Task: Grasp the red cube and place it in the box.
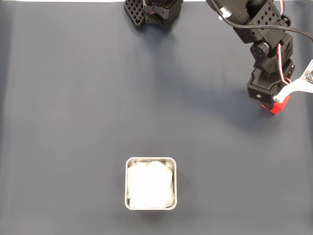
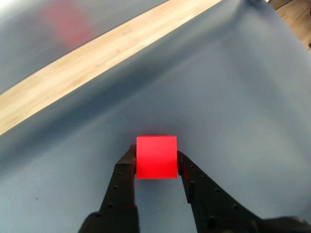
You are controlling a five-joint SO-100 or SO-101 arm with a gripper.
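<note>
The red cube (image 2: 156, 157) sits between my two black fingers in the wrist view, both fingertips pressed against its sides. In the fixed view the cube (image 1: 275, 105) shows as a red corner under the arm at the far right, with my gripper (image 1: 272, 102) shut on it just at the mat's surface. Whether the cube still touches the mat I cannot tell. The box (image 1: 150, 183), a square silver tin with white paper inside, stands near the bottom centre, far to the lower left of the gripper.
A dark blue-grey mat (image 1: 73, 122) covers the table. A separate black unit shows at the top centre. In the wrist view a strip of bare wood (image 2: 97, 58) runs beyond the mat's edge.
</note>
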